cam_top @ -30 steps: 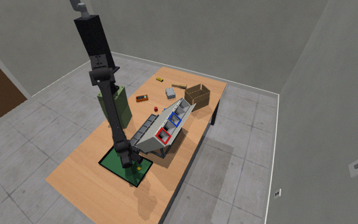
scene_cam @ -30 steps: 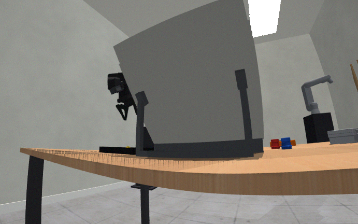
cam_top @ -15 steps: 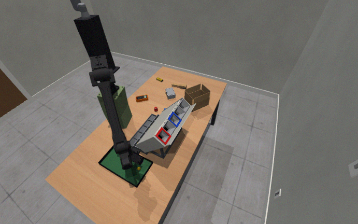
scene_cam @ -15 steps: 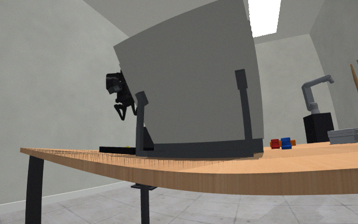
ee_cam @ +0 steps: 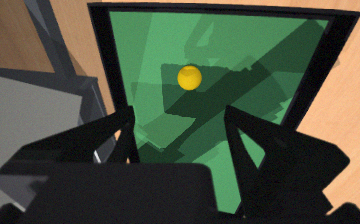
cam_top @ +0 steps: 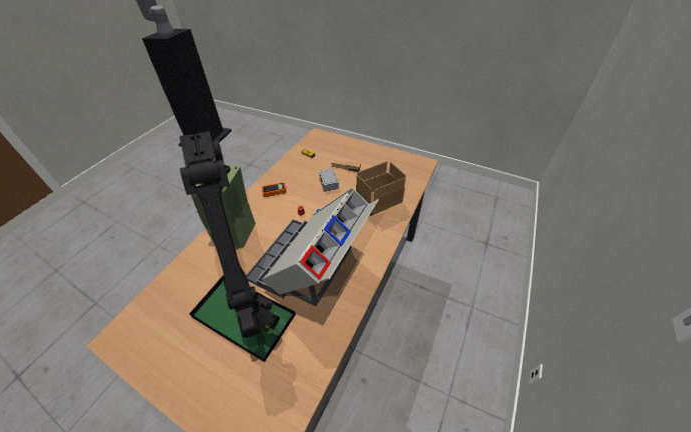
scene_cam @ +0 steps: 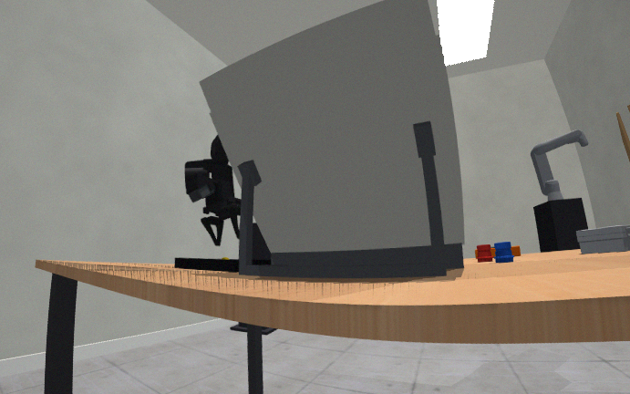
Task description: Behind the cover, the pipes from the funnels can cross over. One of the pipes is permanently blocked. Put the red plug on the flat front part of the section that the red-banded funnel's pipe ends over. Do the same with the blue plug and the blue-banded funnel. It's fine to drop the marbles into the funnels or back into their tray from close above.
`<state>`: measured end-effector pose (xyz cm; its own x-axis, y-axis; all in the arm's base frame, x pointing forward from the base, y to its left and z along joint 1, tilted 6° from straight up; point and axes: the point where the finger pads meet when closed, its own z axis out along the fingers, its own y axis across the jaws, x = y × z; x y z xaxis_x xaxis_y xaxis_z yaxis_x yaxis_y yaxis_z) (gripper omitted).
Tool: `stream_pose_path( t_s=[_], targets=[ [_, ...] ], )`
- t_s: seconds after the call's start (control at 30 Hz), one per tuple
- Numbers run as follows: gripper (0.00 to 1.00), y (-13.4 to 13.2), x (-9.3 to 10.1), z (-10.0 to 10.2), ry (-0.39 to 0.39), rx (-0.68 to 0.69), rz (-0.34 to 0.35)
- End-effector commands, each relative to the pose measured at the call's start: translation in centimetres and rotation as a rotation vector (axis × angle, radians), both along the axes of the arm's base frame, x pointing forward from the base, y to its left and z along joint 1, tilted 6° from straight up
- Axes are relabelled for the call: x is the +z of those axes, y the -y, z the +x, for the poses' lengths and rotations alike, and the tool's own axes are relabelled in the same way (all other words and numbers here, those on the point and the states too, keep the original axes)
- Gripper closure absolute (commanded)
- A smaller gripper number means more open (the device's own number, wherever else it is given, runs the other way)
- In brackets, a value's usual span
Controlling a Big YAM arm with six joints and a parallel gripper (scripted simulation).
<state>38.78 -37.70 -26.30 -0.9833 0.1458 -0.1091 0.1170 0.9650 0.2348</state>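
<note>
A yellow marble (ee_cam: 189, 77) lies in the green tray (ee_cam: 216, 75) with a black rim; the tray also shows near the table's front in the top view (cam_top: 242, 318). My gripper (ee_cam: 179, 111) hangs open and empty low over the tray, with the marble ahead of its fingertips; it also shows in the top view (cam_top: 261, 321) and the exterior view (scene_cam: 219, 230). The grey covered funnel stand (cam_top: 312, 247) has a red-banded funnel (cam_top: 314, 261) and a blue-banded funnel (cam_top: 336, 230). The red plug (scene_cam: 484, 253) and blue plug (scene_cam: 502, 251) sit on the table behind the stand.
A row of dark sections (cam_top: 276, 249) runs along the stand's left side. A green box (cam_top: 229, 206), an orange meter (cam_top: 274, 188), a grey case (cam_top: 328, 180), a yellow item (cam_top: 308, 153) and an open cardboard box (cam_top: 380, 185) stand at the far end.
</note>
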Motion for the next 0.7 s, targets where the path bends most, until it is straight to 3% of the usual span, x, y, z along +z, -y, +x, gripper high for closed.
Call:
stream_pose_path(
  t_s=[0.0,0.67],
  targets=[
    [0.20,0.68,-1.60,1.69,0.019,0.004,-0.020],
    [0.20,0.60,-1.53,1.64,0.012,-0.001,-0.013]
  ],
)
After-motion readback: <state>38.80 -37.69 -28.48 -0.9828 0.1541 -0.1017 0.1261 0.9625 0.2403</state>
